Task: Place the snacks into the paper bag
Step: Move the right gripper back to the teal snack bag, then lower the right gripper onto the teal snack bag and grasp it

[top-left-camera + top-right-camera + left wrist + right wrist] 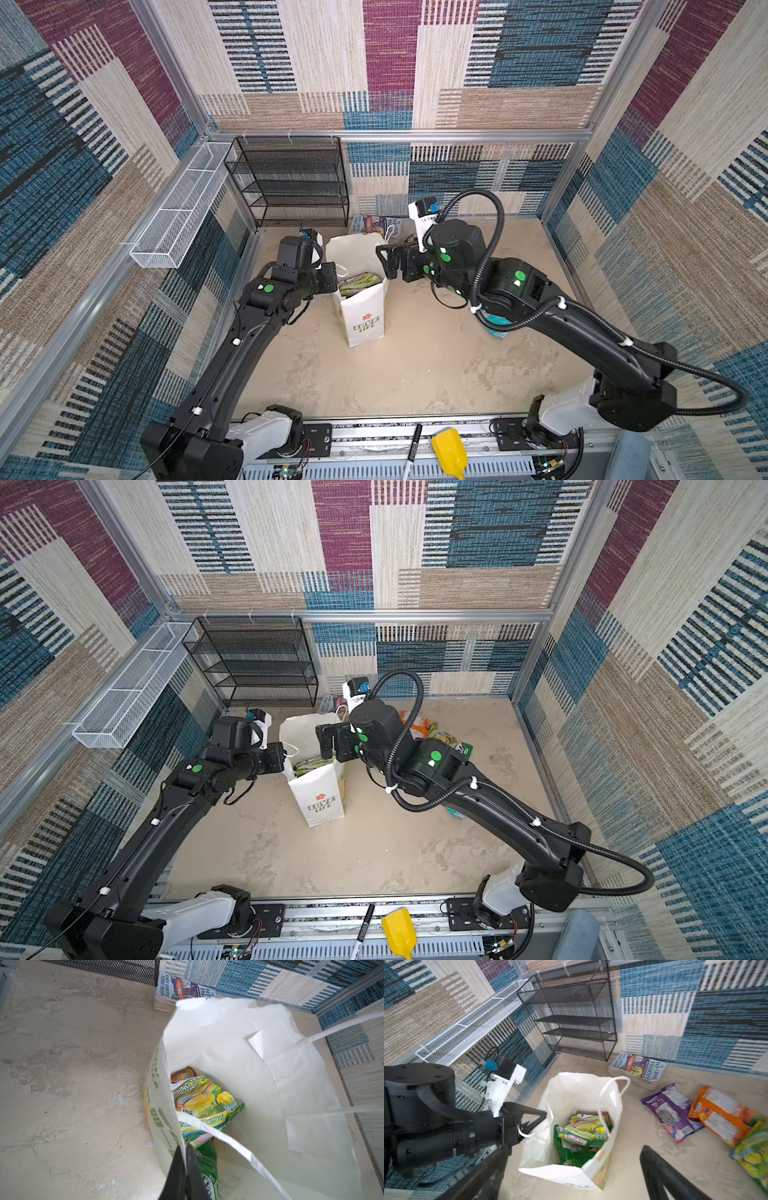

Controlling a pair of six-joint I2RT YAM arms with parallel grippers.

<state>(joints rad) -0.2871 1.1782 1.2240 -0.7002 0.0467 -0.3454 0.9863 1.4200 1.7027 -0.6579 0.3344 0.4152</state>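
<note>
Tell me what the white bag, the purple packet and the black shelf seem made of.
Paper bag: matte white paper, creased and folded. Purple packet: glossy plastic film, crinkled, reflecting light. Black shelf: probably painted metal mesh; you see through it.

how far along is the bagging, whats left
Done: a Spring Tea packet and a green packet lie in the paper bag. In hand: nothing; the right gripper is open by the bag's mouth, the left gripper pinches its wall. Left on the table: purple packet, orange packet, yellow-green packet, and a teal packet under the right arm.
</note>
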